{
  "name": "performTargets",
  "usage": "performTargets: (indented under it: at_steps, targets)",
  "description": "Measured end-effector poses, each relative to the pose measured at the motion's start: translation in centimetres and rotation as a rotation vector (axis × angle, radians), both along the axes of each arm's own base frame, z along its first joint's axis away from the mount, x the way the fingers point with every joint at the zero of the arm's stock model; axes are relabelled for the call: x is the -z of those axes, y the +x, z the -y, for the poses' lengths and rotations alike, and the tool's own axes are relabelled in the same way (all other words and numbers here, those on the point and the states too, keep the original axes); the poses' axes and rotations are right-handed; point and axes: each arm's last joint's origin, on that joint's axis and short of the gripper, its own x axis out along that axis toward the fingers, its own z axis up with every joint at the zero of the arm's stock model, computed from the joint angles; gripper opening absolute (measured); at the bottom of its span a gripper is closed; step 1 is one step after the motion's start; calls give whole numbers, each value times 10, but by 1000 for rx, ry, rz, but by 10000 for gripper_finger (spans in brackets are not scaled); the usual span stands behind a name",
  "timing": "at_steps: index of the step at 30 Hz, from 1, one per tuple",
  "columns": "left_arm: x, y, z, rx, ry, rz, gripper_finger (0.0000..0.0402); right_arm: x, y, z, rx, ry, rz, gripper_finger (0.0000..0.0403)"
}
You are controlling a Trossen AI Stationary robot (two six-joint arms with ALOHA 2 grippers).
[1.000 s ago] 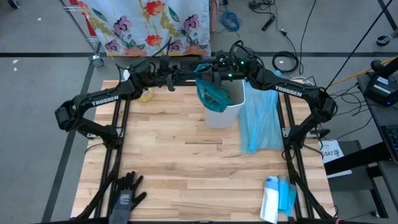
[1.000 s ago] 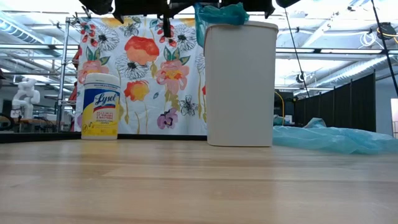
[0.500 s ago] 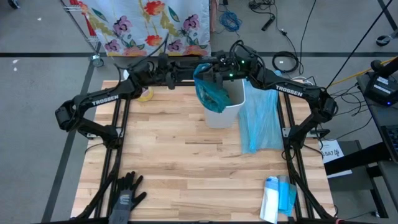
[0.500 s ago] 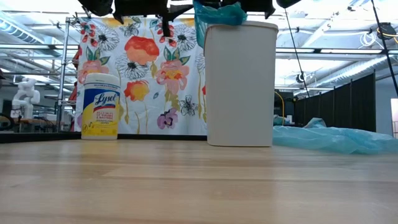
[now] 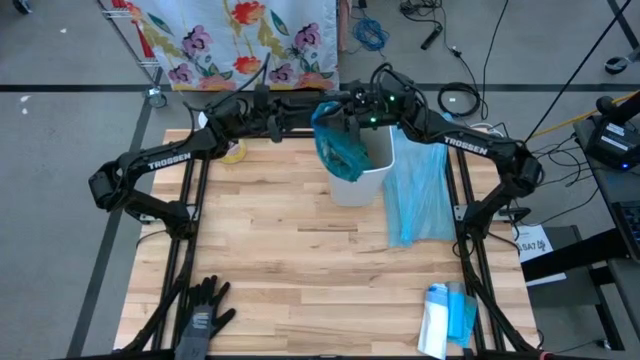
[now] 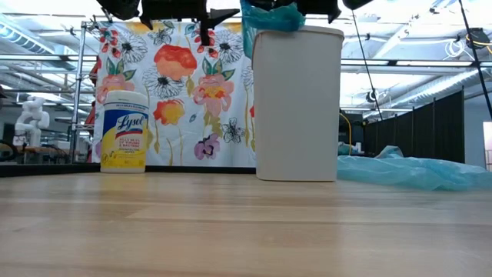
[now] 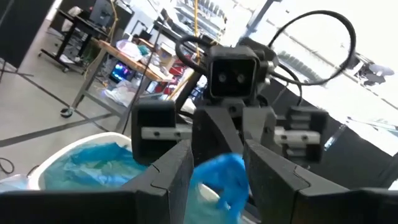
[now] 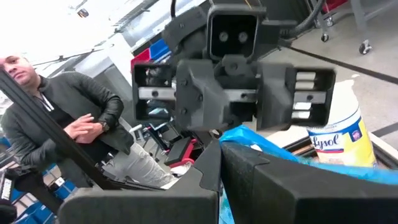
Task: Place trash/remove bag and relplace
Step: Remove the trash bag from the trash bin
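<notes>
A white bin (image 5: 368, 170) stands at the table's far middle. A teal-blue bag (image 5: 338, 148) bulges over the bin's left rim, and its gathered top (image 6: 270, 15) rises above the rim. My right gripper (image 8: 219, 177) is shut on that top from the right. My left gripper (image 7: 221, 183) faces it from the left, level and open, one finger on each side of the bag's blue tip (image 7: 225, 174) and apart from it. The trash is hidden from view. My right gripper pinches the bag's bunched top (image 8: 249, 142) between its two fingers, coming in level from the table's right. Several gathered layers sit in the hold. The bag hangs below the fingers against the bin's rim (image 5: 350, 178).
A second blue bag (image 5: 420, 195) lies flat on the table right of the bin. A Lysol canister (image 6: 124, 131) stands at the far left, a black glove (image 5: 203, 310) at the near left, a bag pack (image 5: 445, 318) at the near right. A person (image 8: 81, 124) stands off to the side of the table.
In the low view my left gripper's fingers stand wider apart than a second ago, off the bag's top. The bag's upper part has settled a little toward my right gripper. Both arms have kept their places.
</notes>
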Motion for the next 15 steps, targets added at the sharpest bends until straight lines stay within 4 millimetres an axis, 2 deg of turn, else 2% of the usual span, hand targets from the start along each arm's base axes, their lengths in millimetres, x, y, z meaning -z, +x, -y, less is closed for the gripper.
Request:
performTargets:
  at_steps: [11, 15]
  targets:
    - [0, 7, 14, 42, 169, -16, 148, -15, -21, 10, 2, 13, 43, 0]
    - [0, 10, 16, -25, 203, -23, 122, -17, -22, 11, 1, 14, 59, 0]
